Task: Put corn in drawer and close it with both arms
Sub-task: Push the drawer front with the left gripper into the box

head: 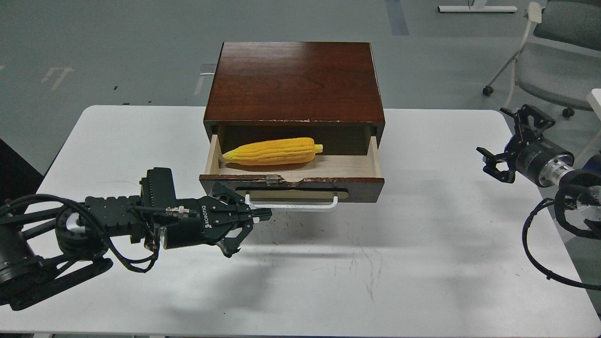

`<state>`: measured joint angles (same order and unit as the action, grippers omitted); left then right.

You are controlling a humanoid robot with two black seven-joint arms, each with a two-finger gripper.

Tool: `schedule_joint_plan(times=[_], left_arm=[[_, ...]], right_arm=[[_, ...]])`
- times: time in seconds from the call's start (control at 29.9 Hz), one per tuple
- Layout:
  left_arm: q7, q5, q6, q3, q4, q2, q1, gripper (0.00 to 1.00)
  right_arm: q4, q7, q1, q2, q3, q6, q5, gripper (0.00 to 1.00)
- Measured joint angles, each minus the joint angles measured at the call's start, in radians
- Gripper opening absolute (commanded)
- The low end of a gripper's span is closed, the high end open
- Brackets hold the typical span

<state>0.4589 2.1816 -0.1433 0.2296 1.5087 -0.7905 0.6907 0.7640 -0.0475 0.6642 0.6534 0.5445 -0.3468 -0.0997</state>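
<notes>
The corn point(273, 151) is lying inside the open drawer point(291, 184), toward its left half, tip pointing left, so the placing step looks done and the closing step is coming up. The left hand point(253, 224) is sitting right at the left end of the white handle point(291, 203), its fingers fully closed with nothing in them; whether a fingertip is touching the bar I cannot quite tell from here. The right hand point(509, 143) is hanging off the right edge of the white surface point(422, 263), fingers wide open and empty, well apart from the drawer. The next move is probably calling for the left hand alone pressing on the front, pushing it straight back into the brown cabinet point(295, 82).
</notes>
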Motion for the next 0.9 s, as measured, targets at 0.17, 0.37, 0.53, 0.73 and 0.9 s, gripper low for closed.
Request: schedule_joint_plan(times=[0.17, 0.37, 0.53, 0.73, 0.9], left_arm=[[-0.010, 0.000, 0.011, 0.002, -0.011, -0.011, 0.002, 0.00], [-0.014, 0.000, 0.011, 0.030, -0.011, -0.012, 0.002, 0.00], [-0.051, 0.000, 0.011, 0.044, -0.014, 0.001, 0.002, 0.00], [-0.060, 0.000, 0.012, 0.046, -0.045, 0.032, 0.006, 0.00], [-0.060, 0.000, 0.014, 0.046, -0.090, 0.064, 0.013, 0.00]], right_arm=[[0.000, 0.000, -0.007, 0.000, 0.000, 0.000, 0.000, 1.00], [0.000, 0.000, -0.019, 0.000, 0.000, 0.000, 0.000, 1.00], [0.000, 0.000, -0.021, -0.001, 0.000, 0.000, 0.000, 1.00], [0.001, 0.000, -0.022, -0.003, 0.000, 0.000, 0.000, 1.00], [0.000, 0.000, -0.022, -0.003, 0.000, 0.000, 0.000, 1.00]])
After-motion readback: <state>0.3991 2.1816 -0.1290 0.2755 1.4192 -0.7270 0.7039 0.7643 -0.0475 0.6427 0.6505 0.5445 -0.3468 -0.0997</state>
